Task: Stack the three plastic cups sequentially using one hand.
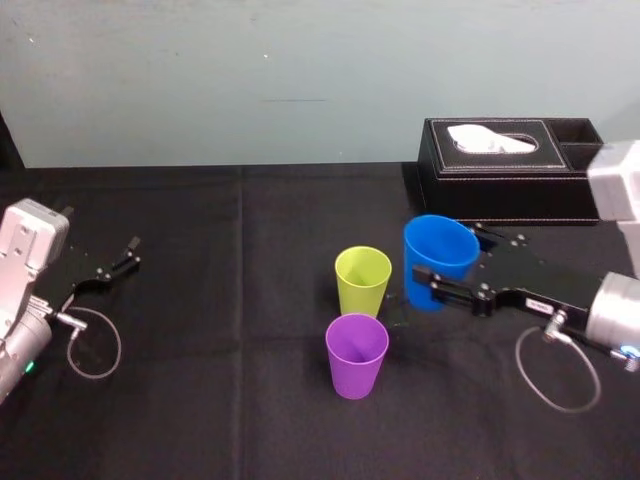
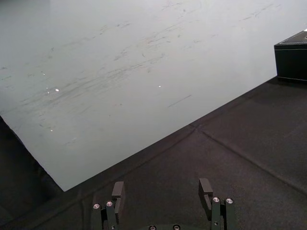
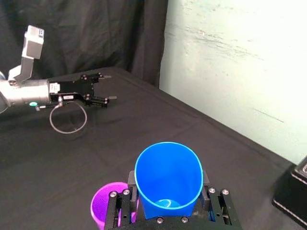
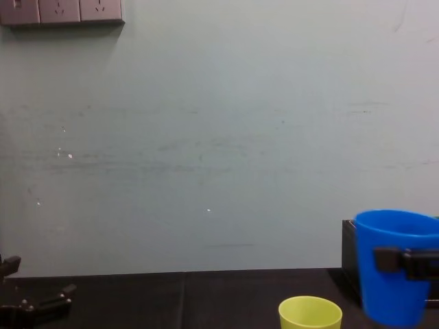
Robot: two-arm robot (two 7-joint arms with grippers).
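Blue cup (image 1: 436,246) — in right gripper (image 1: 447,262); left gripper (image 1: 128,253) parked.

You have three plain, unpatterned cups: a blue cup (image 1: 438,262), a lime-green cup (image 1: 362,280) and a purple cup (image 1: 357,354). The blue cup is the same strong blue inside and out. Your right gripper (image 1: 445,256) and left gripper (image 1: 131,252) are black, dotted with silver screw heads (image 3: 125,191). The right arm's block (image 1: 615,180) and the left arm's block (image 1: 30,235) are pale grey-white. The tablecloth (image 1: 200,320) is plain black. The tissue box (image 1: 500,175) is black with fine white stitching, and its tissue (image 1: 490,140) is white. The wall (image 1: 250,70) is pale grey-green with faint darker scuffs and white specks.
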